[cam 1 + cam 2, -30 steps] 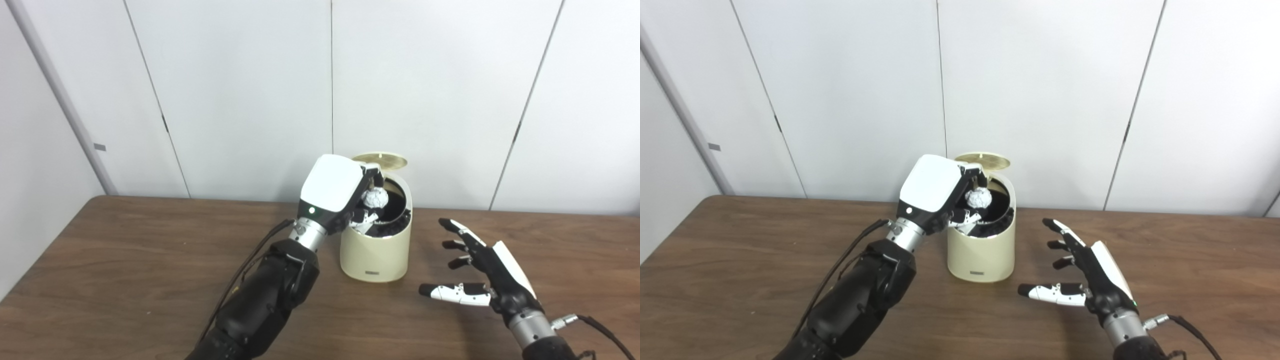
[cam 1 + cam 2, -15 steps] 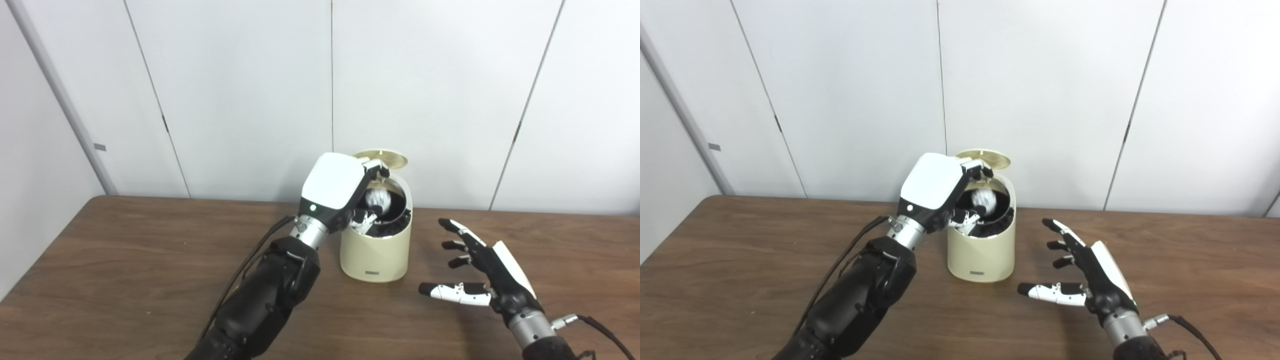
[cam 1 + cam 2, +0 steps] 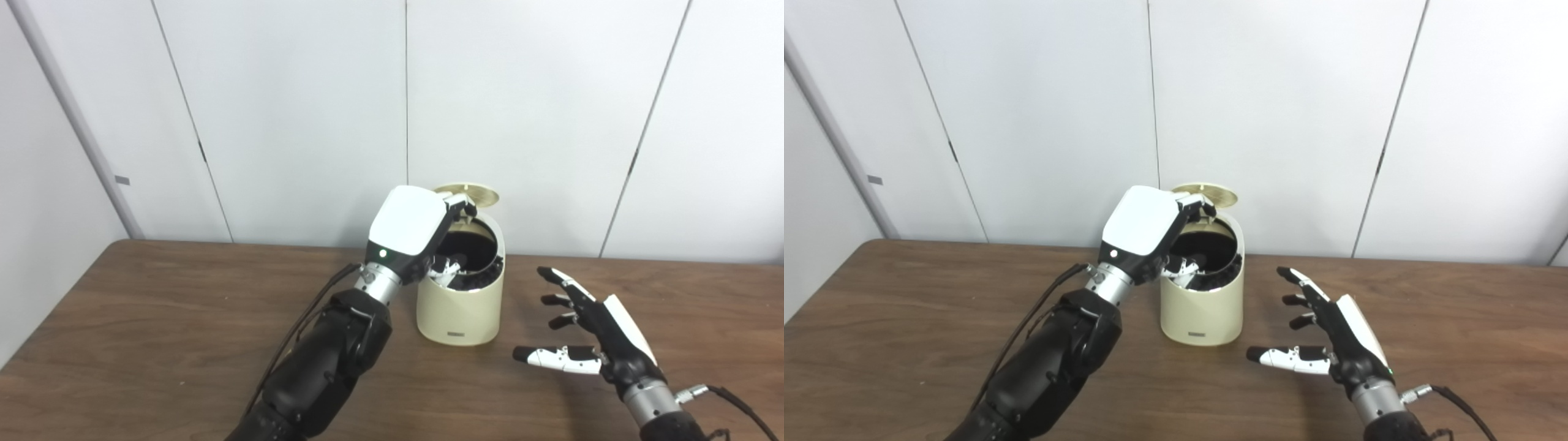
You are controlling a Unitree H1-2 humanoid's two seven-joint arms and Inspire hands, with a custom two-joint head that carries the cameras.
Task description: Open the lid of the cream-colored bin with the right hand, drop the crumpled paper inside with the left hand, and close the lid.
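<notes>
**Paper gone from the left hand, bin mouth dark**

A second ago a white crumpled ball sat between the left hand's fingers over the bin's mouth; half a second ago it showed as a blur lower in the opening. Now no paper is visible anywhere, and the dark interior of the bin hides whatever lies in it, so the paper's exact place cannot be told. Neither hand has shifted noticeably, and the bin and its lid stand as before.

Nearest, on the right, the right hand (image 3: 1338,343) hovers just above the table (image 3: 153,318), well apart from the bin. Its palm faces left, its fingers are spread and reach toward the far side, and its thumb points left. It holds nothing and is relaxed open.

Nearer the middle, the left arm rises from the near edge and slants to the far right. The left hand (image 3: 407,229) is tipped over the left rim of the bin, white back up, with fingertips (image 3: 446,269) dipping into the opening and others up by the lid's edge. The fingers are loosened and empty.

Farther back stands the single cream-colored bin (image 3: 460,312), upright on the table. Its one lid (image 3: 1209,195) is swung up at the far rim, showing as a thin disc.

Count: two hands, one bin, one lid, no paper in sight.
</notes>
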